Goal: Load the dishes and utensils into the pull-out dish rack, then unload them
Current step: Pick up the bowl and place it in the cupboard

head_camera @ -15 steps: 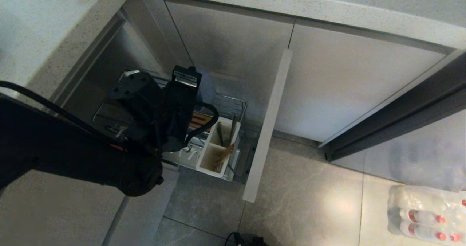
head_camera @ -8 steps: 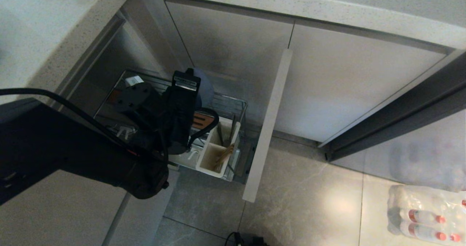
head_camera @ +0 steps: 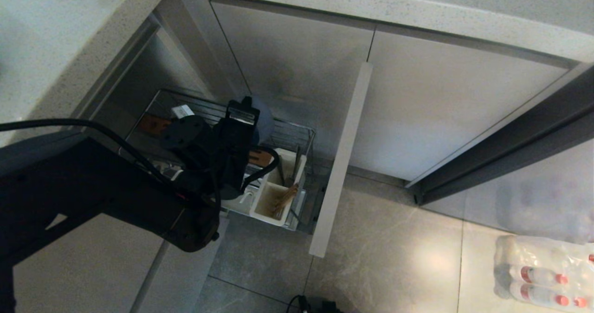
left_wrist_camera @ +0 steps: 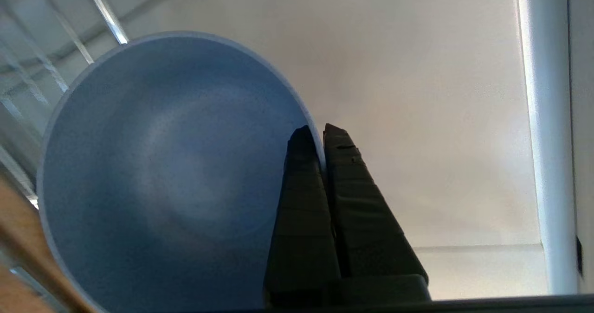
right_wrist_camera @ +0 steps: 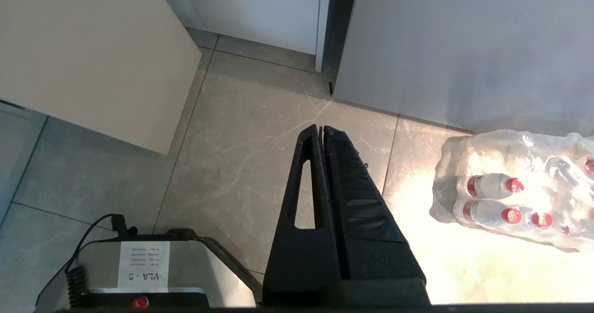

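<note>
While the rack stands pulled out, notes per view:

Head view: left hand [head_camera: 253,113] sits over the pull-out dish rack [head_camera: 297,132], above the wooden strip [head_camera: 260,156]; a blue edge of the bowl [head_camera: 265,118] shows just past it.
Head view, caddy: white utensil caddy [head_camera: 278,192] at the rack's front end holds the chopsticks [head_camera: 285,197]; a darker stick beside them is probably the fork, too dim to be sure.
Left wrist view: left hand pressed together on the bowl's [left_wrist_camera: 171,174] rim, one finger [left_wrist_camera: 301,188] inside, the other outside; bowl tipped on edge, rack wires behind it.
Left wrist view, advice: whether going in or coming out, keep the pinch firm, since the thin rim could slip; move the bowl straight along its slot and clear of the wires.
Right wrist view: right hand [right_wrist_camera: 322,130] pressed together, holding nothing, parked over the floor tiles [right_wrist_camera: 241,155] near a bottle pack [right_wrist_camera: 510,197].
</note>
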Controlling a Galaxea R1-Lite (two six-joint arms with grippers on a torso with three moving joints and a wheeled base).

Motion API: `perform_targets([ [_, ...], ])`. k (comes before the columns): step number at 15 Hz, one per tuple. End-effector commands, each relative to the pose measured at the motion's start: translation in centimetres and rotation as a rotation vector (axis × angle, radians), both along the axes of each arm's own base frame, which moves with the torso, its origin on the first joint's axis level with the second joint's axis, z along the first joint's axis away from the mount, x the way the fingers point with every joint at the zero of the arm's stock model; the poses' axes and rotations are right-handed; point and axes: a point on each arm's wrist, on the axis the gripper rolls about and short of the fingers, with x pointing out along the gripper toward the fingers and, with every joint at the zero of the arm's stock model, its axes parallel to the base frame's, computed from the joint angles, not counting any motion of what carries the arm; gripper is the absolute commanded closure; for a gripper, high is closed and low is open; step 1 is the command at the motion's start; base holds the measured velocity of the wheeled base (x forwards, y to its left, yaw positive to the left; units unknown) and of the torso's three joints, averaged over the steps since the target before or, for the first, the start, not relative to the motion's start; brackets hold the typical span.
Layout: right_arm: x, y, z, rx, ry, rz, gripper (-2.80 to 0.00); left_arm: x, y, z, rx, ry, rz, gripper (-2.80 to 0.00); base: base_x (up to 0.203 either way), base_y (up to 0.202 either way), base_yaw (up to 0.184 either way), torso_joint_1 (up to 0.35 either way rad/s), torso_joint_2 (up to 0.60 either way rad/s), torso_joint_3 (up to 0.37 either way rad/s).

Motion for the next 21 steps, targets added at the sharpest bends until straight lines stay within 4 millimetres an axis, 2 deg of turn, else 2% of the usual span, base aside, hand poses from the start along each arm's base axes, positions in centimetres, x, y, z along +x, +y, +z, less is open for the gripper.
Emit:
perform_targets([
  [1, 0.0, 0.0, 0.0, 0.0, 0.001, 0.0, 0.0, 0.3, 0.0, 0.1, -0.011, -0.013, -0.007, 0.0, 0.0, 0.0, 0.0, 0.0, 0.0, 0.0],
  [9, 0.0, 0.0, 0.0, 0.0, 0.001, 0.0, 0.0, 0.9, 0.5, 0.8, -0.024, -0.047, -0.033, 0.0, 0.0, 0.0, 0.0, 0.0, 0.0, 0.0],
  [16, 0.0, 0.0, 0.0, 0.0, 0.001, 0.0, 0.0, 1.8, 2.2, 1.5, -0.08, -0.078, -0.102, 0.0, 0.0, 0.0, 0.0, 0.0, 0.0, 0.0],
  [21, 0.0, 0.0, 0.0, 0.0, 0.001, 0.0, 0.0, 2.3, 2.1, 0.5, -0.082, -0.056, -0.109, 0.0, 0.0, 0.0, 0.0, 0.0, 0.0, 0.0],
])
